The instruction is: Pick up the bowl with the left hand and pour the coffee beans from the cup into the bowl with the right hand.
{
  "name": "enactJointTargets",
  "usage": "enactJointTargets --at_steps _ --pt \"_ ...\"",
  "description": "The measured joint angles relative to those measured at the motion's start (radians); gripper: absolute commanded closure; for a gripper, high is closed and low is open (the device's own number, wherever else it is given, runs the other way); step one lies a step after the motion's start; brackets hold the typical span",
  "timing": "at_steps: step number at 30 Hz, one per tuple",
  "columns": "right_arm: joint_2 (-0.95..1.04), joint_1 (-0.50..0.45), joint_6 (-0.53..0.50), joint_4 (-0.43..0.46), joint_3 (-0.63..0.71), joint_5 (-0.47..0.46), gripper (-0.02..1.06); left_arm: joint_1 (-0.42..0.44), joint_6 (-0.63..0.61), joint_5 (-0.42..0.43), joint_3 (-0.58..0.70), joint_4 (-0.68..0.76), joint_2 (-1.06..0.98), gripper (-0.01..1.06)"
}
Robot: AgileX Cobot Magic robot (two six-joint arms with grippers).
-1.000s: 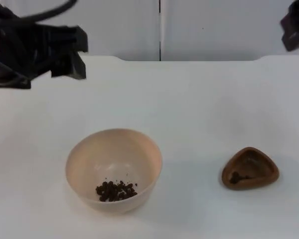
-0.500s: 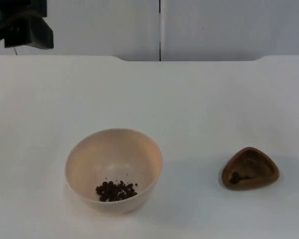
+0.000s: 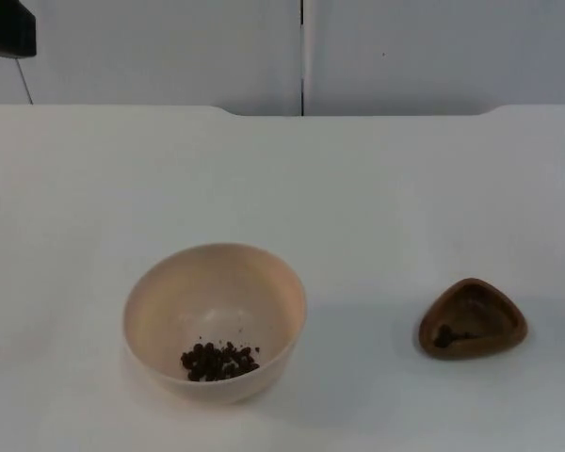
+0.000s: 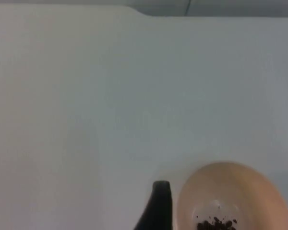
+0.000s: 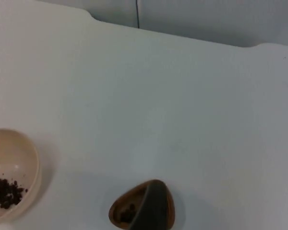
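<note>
A beige bowl [image 3: 215, 315] stands on the white table at the front left, with a small heap of coffee beans [image 3: 219, 361] in its bottom. At the front right a brown rounded-triangular cup [image 3: 472, 318] stands upright, a few beans [image 3: 444, 334] left inside. My left gripper [image 4: 159, 206] is drawn back high above the table, apart from the bowl [image 4: 230, 196]. My right gripper [image 5: 151, 208] is also held high and back, looking down on the cup [image 5: 121, 213] and the bowl [image 5: 12, 167]. Neither gripper touches anything.
Part of the left arm [image 3: 5, 28] sits at the far left by the grey partition wall [image 3: 405, 56]. The white table [image 3: 358, 188] stretches bare between the wall and the two vessels.
The left arm has pulled back up and to the left, almost out of the top view. The right arm has left the upper right corner. Bowl and cup have not moved.
</note>
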Motion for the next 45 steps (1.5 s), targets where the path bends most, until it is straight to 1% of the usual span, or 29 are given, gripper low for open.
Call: enactJointTargets --at_steps 4,5,9,15,19,21,24,27,29,30,34,35,37,39,43,45 --pt "-0.095 0.000 0.000 0.013 0.070 0.000 0.32 0.000 0.104 0.043 0.000 -0.075 -0.050 0.31" --pt "-0.095 0.000 0.000 0.013 0.070 0.000 0.32 0.000 0.104 0.043 0.000 -0.075 -0.050 0.31" --pt "-0.194 0.000 -0.009 0.022 0.139 0.000 0.32 0.000 0.197 0.091 0.000 -0.139 -0.101 0.31" --pt "-0.284 0.000 -0.016 0.028 0.193 0.000 0.32 0.000 0.264 0.117 0.000 -0.191 -0.153 0.31" --pt "-0.366 0.000 -0.016 0.041 0.238 0.000 0.32 0.000 0.308 0.155 0.000 -0.233 -0.219 0.31" --pt "-0.386 0.000 -0.016 0.046 0.247 0.000 0.32 0.000 0.326 0.157 0.003 -0.242 -0.239 0.31" --pt "-0.450 0.000 -0.016 0.052 0.275 0.000 0.32 0.000 0.381 0.165 0.029 -0.262 -0.320 0.31" --pt "-0.484 0.000 -0.028 0.061 0.278 0.002 0.32 0.000 0.392 0.174 0.061 -0.266 -0.370 0.31" --pt "-0.522 0.000 -0.072 0.093 0.278 0.002 0.32 0.000 0.399 0.193 0.093 -0.268 -0.429 0.31" --pt "-0.522 0.000 -0.072 0.093 0.278 0.002 0.32 0.000 0.399 0.193 0.093 -0.268 -0.429 0.31" --pt "-0.583 0.000 -0.211 0.209 0.278 0.004 0.32 0.000 0.422 0.247 0.141 -0.261 -0.549 0.31" --pt "-0.583 0.000 -0.211 0.209 0.278 0.004 0.32 0.000 0.422 0.247 0.141 -0.261 -0.549 0.31" --pt "-0.606 0.000 -0.290 0.275 0.278 0.006 0.32 0.000 0.430 0.286 0.145 -0.255 -0.600 0.31" --pt "-0.624 0.000 -0.349 0.319 0.280 0.015 0.32 0.000 0.441 0.323 0.145 -0.251 -0.655 0.31" --pt "-0.644 0.000 -0.416 0.354 0.283 0.037 0.32 0.000 0.468 0.371 0.145 -0.248 -0.709 0.31" --pt "-0.655 0.000 -0.416 0.361 0.283 0.043 0.32 0.000 0.487 0.396 0.145 -0.246 -0.734 0.31"
